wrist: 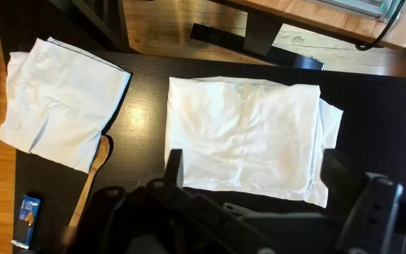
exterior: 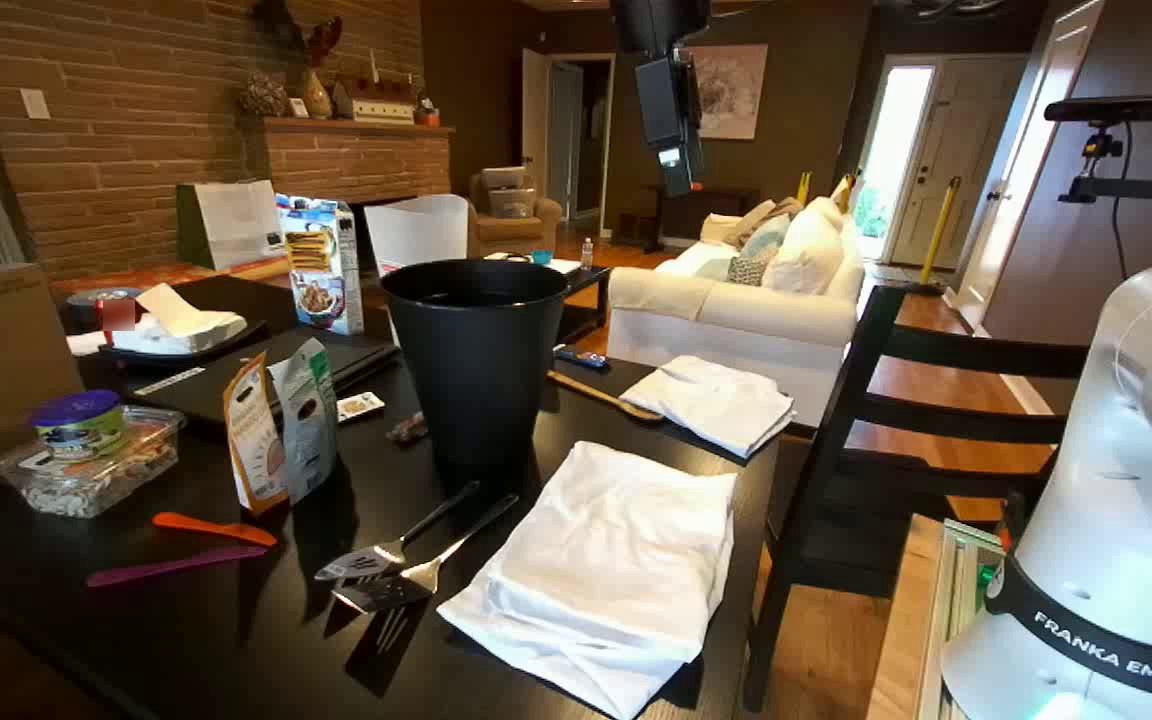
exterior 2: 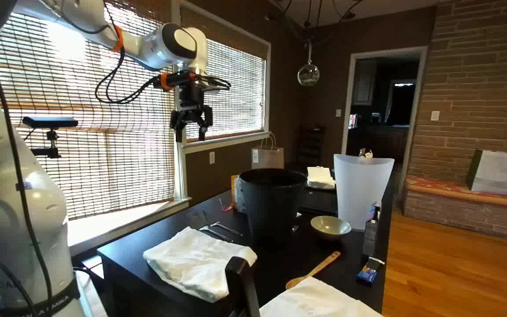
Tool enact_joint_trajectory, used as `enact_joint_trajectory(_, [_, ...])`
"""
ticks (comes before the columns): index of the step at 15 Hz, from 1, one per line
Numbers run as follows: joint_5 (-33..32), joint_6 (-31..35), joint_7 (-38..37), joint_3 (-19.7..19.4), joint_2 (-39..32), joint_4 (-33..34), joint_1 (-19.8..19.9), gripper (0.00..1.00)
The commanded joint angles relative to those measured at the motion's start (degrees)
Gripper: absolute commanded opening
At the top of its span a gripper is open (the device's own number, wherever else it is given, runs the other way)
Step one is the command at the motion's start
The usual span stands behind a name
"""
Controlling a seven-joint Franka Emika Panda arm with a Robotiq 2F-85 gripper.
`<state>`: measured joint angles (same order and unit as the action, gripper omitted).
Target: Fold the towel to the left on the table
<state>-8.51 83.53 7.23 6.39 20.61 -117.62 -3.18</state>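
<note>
The towel [exterior: 606, 570] is a large white, wrinkled, folded cloth lying near the edge of the dark table [exterior: 136, 650]. It also shows in an exterior view [exterior 2: 196, 259] and in the middle of the wrist view [wrist: 241, 127]. Lower layers stick out past its top layer on one side. My gripper [exterior 2: 190, 135] is open and empty, high above the table. In the wrist view the fingers [wrist: 252, 162] stand wide apart, with the towel seen between and beyond them. The gripper touches nothing.
A second white folded cloth [wrist: 65, 102] lies beside a wooden spoon [exterior: 606, 396]. A tall black bin [exterior: 476, 370] stands behind the towel, with metal utensils [exterior: 416, 570] close by. Snack pouches [exterior: 281, 430], a bowl [exterior 2: 330, 226], a white bin [exterior 2: 361, 193] and a chair [exterior: 836, 480] are around.
</note>
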Motion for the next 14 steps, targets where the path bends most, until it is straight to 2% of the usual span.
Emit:
enact_joint_trajectory(1, [-0.22, -0.15, -0.27, -0.77, -0.09, 0.13, -0.97, 1.0])
enact_joint_trajectory(6, [-0.22, -0.14, -0.27, -0.77, -0.09, 0.13, -0.97, 1.0])
enact_joint_trajectory(9, [-4.64, 4.7, -10.47, 0.0, -1.43, -2.43, 1.06, 1.0])
enact_joint_trajectory(12, [-8.52, 11.19, -18.44, -0.67, -2.4, -6.02, 2.75, 1.0])
enact_joint_trajectory(14, [-8.91, 17.1, -22.48, -1.74, -3.24, -8.77, 3.76, 1.0])
